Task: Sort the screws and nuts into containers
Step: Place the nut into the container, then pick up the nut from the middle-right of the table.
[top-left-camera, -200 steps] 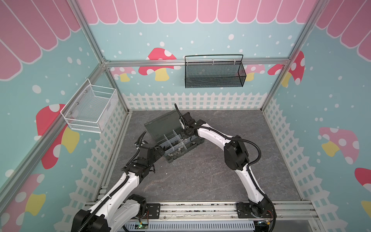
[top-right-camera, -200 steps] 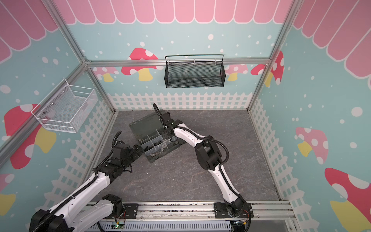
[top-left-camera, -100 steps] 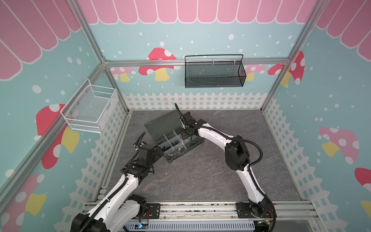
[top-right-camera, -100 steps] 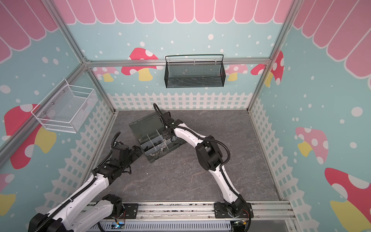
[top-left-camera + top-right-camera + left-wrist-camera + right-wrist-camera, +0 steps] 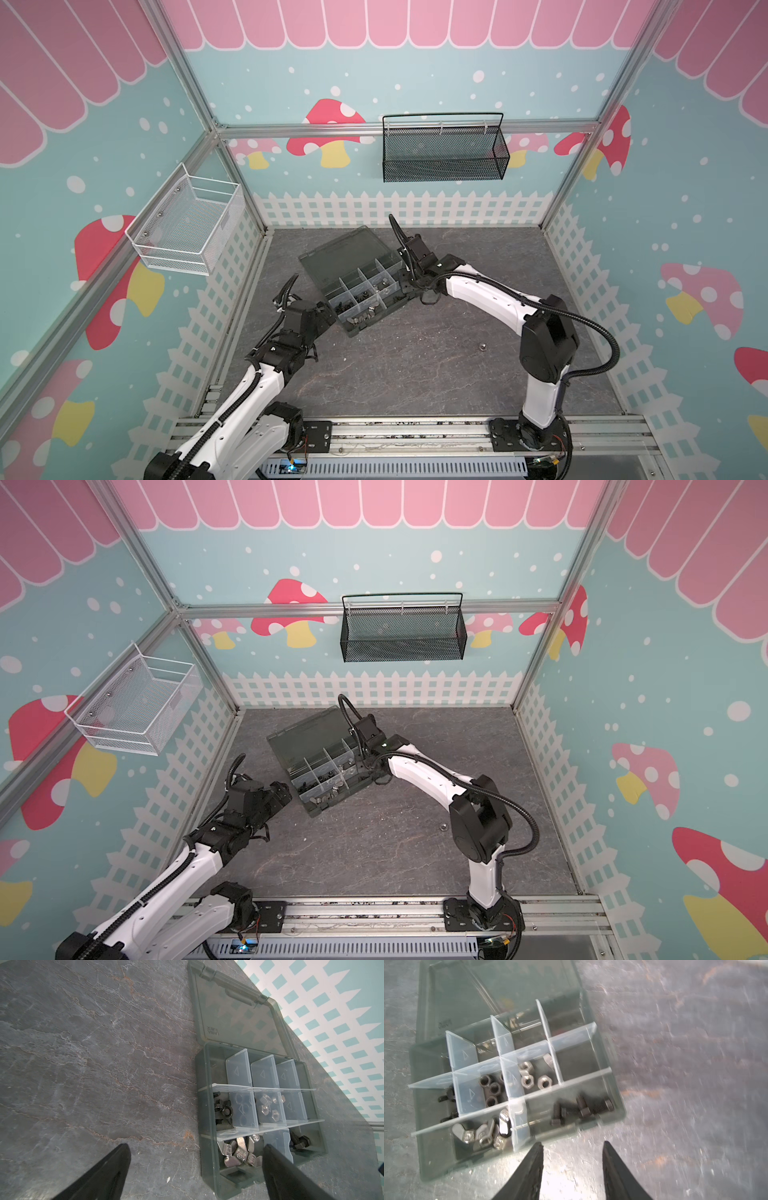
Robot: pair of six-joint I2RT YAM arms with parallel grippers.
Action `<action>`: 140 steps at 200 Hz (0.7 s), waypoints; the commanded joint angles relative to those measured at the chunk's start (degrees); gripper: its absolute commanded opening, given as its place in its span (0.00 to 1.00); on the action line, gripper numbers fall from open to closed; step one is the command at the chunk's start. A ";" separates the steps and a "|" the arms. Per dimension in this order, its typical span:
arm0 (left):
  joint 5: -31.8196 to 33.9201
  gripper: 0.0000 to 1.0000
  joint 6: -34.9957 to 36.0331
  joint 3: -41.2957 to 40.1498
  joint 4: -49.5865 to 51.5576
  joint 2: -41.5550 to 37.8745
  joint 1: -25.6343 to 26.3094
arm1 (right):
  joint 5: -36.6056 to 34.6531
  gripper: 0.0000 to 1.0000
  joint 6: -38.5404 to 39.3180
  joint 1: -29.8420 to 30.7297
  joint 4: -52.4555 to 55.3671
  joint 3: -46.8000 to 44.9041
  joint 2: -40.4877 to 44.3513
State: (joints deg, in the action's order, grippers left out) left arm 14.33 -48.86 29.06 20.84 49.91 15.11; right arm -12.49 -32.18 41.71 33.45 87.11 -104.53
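Observation:
The dark grey organizer box [image 5: 352, 331] [image 5: 312, 810] lies open at the table's left middle in both top views, its smoky lid [image 5: 345, 254] flat behind it. Its containers hold black screws [image 5: 581, 1109] [image 5: 300, 1142], silver hex nuts [image 5: 533, 1080] [image 5: 268, 1107], black hex nuts [image 5: 491, 1088] and silver winged nuts [image 5: 477, 1132] [image 5: 236, 1151]. My left gripper [image 5: 195, 1147] [image 5: 326, 316] is open, in the air just left of the box's near-left corner. Open and empty, my right gripper [image 5: 573, 1142] [image 5: 405, 282] hangs just outside the box's right side, next to the screws' compartment. One loose silver nut [image 5: 482, 345] [image 5: 444, 825] lies on the table.
A black mesh basket [image 5: 442, 149] hangs on the back wall and a white wire basket [image 5: 187, 226] on the left wall. The grey stone-patterned table [image 5: 415, 374] extends right of and in front of the box.
The right gripper's jaws have spread wider beside the box. The left arm has barely shifted.

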 commanded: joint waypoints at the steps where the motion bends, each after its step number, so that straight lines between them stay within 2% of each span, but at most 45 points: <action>1: 0.99 1.00 -0.87 -0.73 0.74 -0.78 -0.39 | -2.92 0.49 -5.20 -0.25 0.65 -7.23 5.21; 37: 1.03 1.00 -0.90 -0.85 0.69 -0.78 -0.36 | -2.42 0.50 -10.56 -1.82 2.58 -19.37 13.24; 91: 1.23 1.00 -0.88 -1.15 0.29 -0.69 -0.47 | -0.90 0.56 -15.18 -5.37 9.04 -30.93 21.78; 140: 0.68 1.00 -0.89 -0.79 -0.29 0.70 -0.44 | 3.29 0.58 -15.88 -12.00 10.13 -40.64 28.44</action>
State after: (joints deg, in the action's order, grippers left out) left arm 14.35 -48.88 28.51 20.75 50.04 15.07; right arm -11.57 -46.17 32.88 41.25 50.09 -78.87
